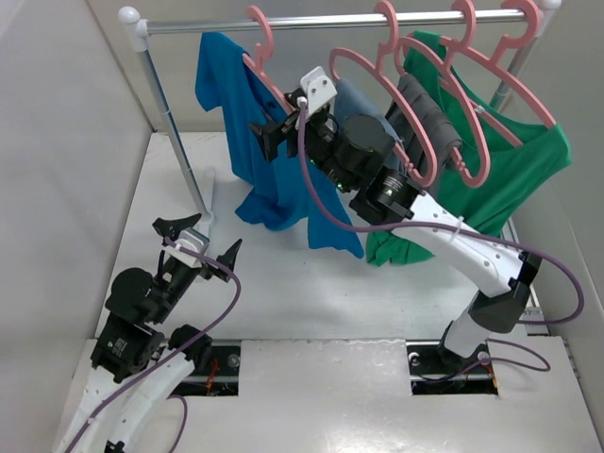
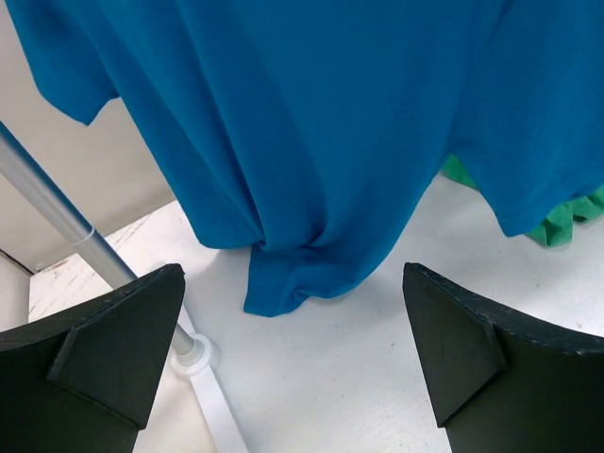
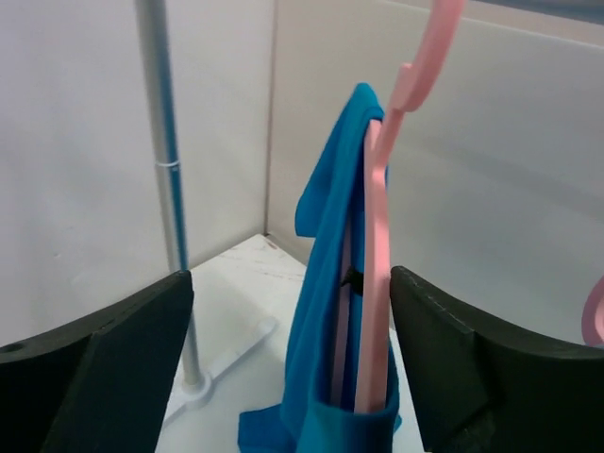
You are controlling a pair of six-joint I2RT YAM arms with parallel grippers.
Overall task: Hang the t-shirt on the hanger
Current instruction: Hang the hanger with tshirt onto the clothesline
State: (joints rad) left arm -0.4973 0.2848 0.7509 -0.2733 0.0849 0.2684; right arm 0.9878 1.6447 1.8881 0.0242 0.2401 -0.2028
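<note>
The bright blue t-shirt (image 1: 226, 90) hangs draped on a pink hanger (image 1: 261, 42) hooked on the rail at the left. Its lower folds hang free above the table (image 2: 283, 278). My right gripper (image 1: 274, 132) is open at the hanger's right shoulder. In the right wrist view the hanger (image 3: 377, 283) stands edge-on between the open fingers, with the t-shirt (image 3: 326, 245) over it; its lower end goes into the cloth. My left gripper (image 1: 200, 238) is open and empty, well above the table in front of the shirt's hem, and also shows in the left wrist view (image 2: 293, 283).
A green shirt (image 1: 510, 170) and grey garments (image 1: 429, 123) hang on other pink hangers at the right of the rail (image 1: 330, 21). The rail's left post (image 1: 175, 132) and its foot (image 2: 193, 354) stand close to my left gripper. White walls enclose the table.
</note>
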